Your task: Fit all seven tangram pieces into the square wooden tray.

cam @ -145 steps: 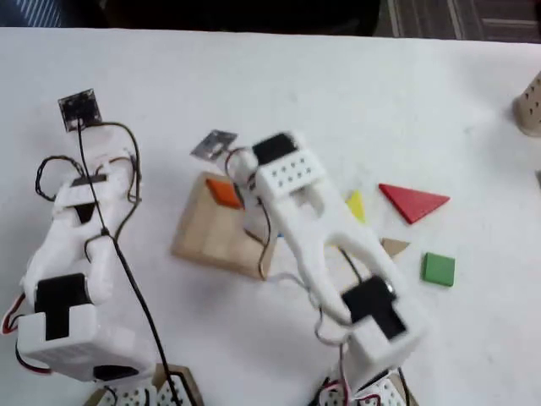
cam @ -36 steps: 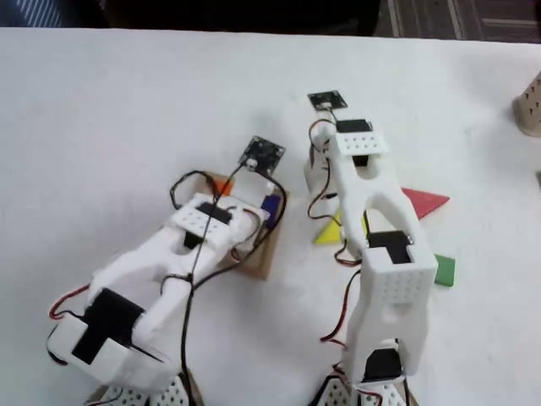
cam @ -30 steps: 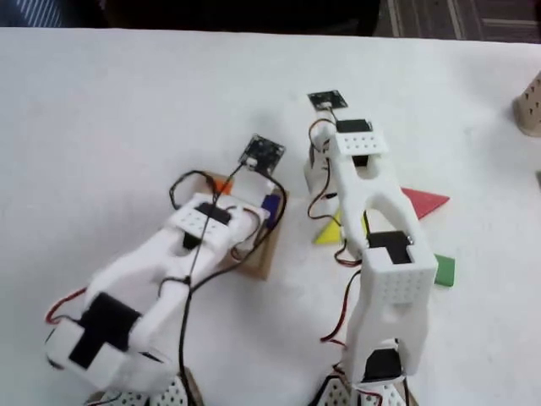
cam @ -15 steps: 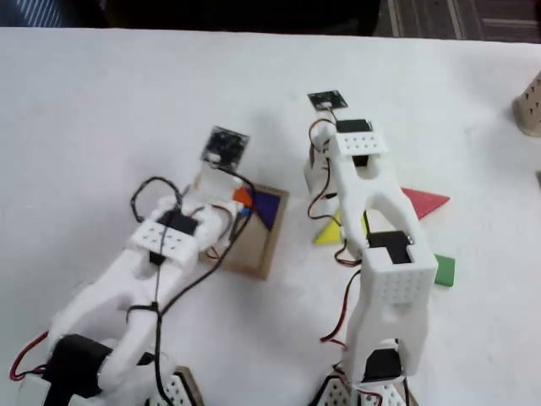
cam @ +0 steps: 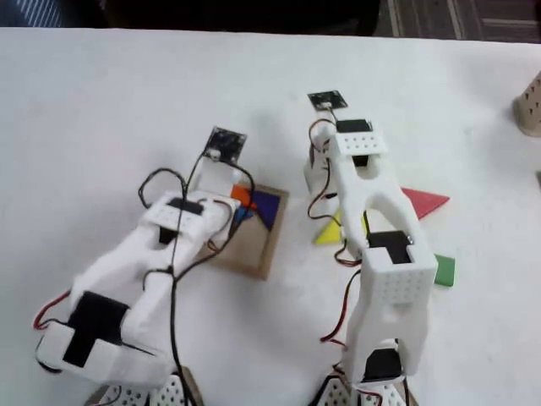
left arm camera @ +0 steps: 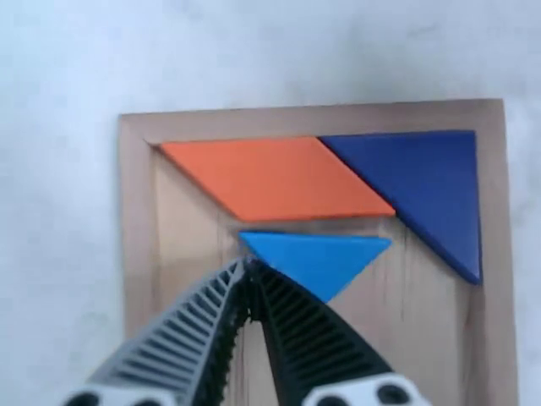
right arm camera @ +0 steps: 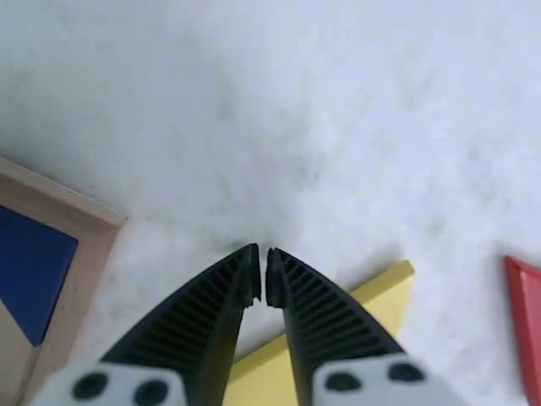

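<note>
Your left arm has swung in over the wooden tray (cam: 254, 247) since the oldest frame, and your right arm has drawn off it toward the loose pieces. In the last second the left arm moved a little farther in over the tray, while the right arm held still.

Three pieces lie inside the tray. The orange parallelogram (left arm camera: 275, 178) runs along one tray wall. The dark blue triangle fills the tray corner next to it, and the two touch. The light blue triangle (left arm camera: 321, 254) sits just beside the parallelogram's long edge, farther into the tray.

Your left gripper (left arm camera: 248, 283) hangs above the tray floor with its jaws pressed together on nothing. Its tips are at one corner of the light blue triangle, and you cannot tell whether they touch it.

Your right gripper (right arm camera: 262, 275) is just outside a tray corner, above the white table (cam: 127, 85). Its jaws are drawn together with only a thin slit between them, empty, over the edge of the yellow triangle (right arm camera: 380, 292).

The red triangle (cam: 427, 201) and the green square (cam: 444, 271) lie farther from the tray, beyond the yellow one.
</note>
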Available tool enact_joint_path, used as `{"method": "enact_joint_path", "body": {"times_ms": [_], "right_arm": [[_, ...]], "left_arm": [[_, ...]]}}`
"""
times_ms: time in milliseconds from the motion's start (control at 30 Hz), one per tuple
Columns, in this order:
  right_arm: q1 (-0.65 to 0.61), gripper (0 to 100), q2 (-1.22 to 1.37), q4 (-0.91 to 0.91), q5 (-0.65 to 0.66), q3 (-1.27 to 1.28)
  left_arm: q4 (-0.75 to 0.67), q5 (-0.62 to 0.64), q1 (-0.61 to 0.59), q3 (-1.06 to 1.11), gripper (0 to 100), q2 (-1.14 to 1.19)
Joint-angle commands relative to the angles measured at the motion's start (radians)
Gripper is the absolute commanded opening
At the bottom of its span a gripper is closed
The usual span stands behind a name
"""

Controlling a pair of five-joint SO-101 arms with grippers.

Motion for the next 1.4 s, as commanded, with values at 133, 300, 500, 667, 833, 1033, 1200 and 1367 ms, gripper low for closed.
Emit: {"method": "enact_joint_path", "body": {"times_ms": [133,300,500,667,833,1033,1200,1367], "right_arm": [[0.013,1.8,-0.013,0.010,-0.011,-0.037],[0.013,1.8,-0.013,0.025,-0.011,-0.041],[0.013,1.8,-0.016,0.025,-0.011,-0.041],[0.013,1.8,-0.019,0.025,-0.011,-0.043],[0.013,1.8,-0.018,0.024,-0.011,-0.043],[0.013,1.8,-0.015,0.022,-0.011,-0.043],[0.013,1.8,-0.015,0.022,-0.011,-0.043],[0.013,1.8,-0.015,0.022,-0.011,-0.043]], "left_arm": [[0.000,0.005,0.035,-0.078,2,0.025],[0.002,0.005,0.050,-0.074,2,0.024],[0.003,0.011,0.050,-0.078,2,0.022],[0.011,0.011,0.048,-0.066,2,-0.035],[-0.011,0.006,0.119,0.071,2,-0.197],[-0.012,0.006,0.236,0.132,2,-0.209],[-0.011,0.006,0.236,0.057,2,-0.091],[-0.020,0.006,0.208,0.009,2,-0.044]]}}
